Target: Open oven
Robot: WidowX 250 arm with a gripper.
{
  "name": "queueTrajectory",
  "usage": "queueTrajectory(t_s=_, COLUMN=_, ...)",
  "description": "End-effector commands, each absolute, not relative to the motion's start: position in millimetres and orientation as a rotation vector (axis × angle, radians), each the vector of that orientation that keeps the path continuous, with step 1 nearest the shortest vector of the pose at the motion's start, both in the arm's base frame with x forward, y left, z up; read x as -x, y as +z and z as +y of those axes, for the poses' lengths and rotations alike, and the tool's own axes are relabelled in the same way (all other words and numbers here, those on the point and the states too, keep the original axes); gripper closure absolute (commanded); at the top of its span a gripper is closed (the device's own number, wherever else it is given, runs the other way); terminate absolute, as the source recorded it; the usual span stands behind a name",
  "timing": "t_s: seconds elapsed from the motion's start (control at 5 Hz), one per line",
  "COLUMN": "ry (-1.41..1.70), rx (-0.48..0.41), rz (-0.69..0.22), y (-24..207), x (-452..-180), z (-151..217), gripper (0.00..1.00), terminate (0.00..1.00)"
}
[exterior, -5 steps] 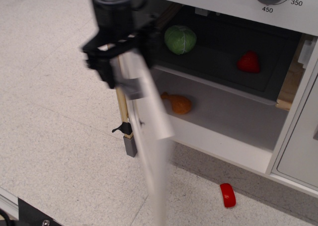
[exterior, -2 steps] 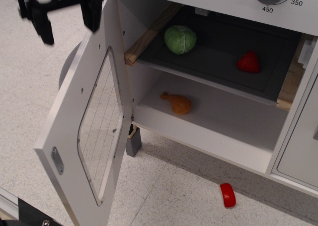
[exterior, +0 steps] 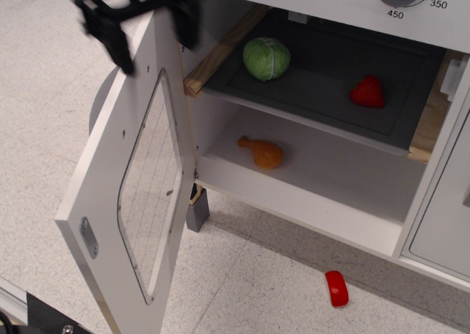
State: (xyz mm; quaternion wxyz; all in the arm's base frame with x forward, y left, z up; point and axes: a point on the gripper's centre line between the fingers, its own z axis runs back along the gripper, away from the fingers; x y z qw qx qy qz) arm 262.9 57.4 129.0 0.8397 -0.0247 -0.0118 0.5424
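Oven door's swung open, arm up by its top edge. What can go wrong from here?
1. The end effector straddles the top edge of the door with its fingers spread; retracting sideways might drag the door back toward closed.
2. The red piece lies on the floor in front of the oven; a low pass could hit it.

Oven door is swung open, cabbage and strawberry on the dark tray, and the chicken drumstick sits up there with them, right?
Not quite. In the observation.image view the chicken drumstick lies on the white shelf below the dark tray. The oven door is open, and cabbage and strawberry are on the tray.
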Motion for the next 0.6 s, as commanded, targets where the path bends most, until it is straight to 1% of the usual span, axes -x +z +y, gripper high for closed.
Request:
queueTrajectory(t_s=0.0, ry=1.108, rx=0.045, rz=-0.097, y=91, x=-273, z=43, gripper=0.00, terminate=0.00)
queueTrajectory(t_s=0.2, ry=1.120, rx=-0.010, rz=-0.128, y=73, x=-268, z=70, gripper=0.00, terminate=0.00)
queueTrajectory(t_s=0.4, ry=1.115, rx=-0.051, rz=-0.147, y=63, x=-260, z=97, gripper=0.00, terminate=1.00)
